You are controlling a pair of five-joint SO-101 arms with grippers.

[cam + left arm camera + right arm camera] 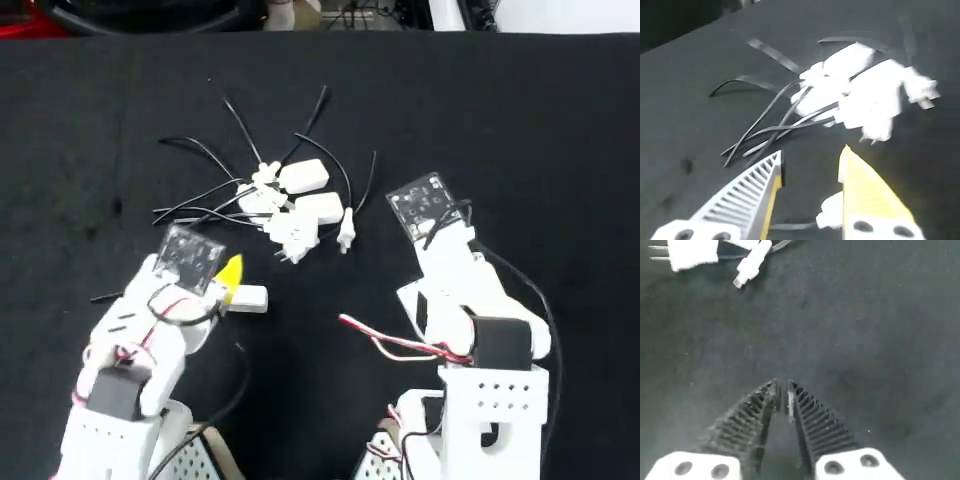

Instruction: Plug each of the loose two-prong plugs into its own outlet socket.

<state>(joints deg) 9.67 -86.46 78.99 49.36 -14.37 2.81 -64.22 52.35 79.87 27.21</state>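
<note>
A tangle of white plugs and outlet sockets [290, 200] with thin black wires lies in the middle of the black table. In it I see two blocky white sockets [303, 175] and a plug with two prongs [291, 240]. A slim white plug [346, 230] lies at its right edge. My left gripper [811, 152] is open, one finger white and one yellow, and points at the tangle [860, 95] from a short way off. A small white piece [830, 215] lies by the yellow finger [232, 272]. My right gripper [782, 385] is shut on nothing, over bare cloth, with a pronged plug [690, 252] farther off.
The table's black cloth [520, 120] runs wide around the tangle. Both arm bases stand at the near edge, the right arm [470, 300] with red and white cables beside it. Loose wire ends [190, 150] fan out to the left and back of the tangle.
</note>
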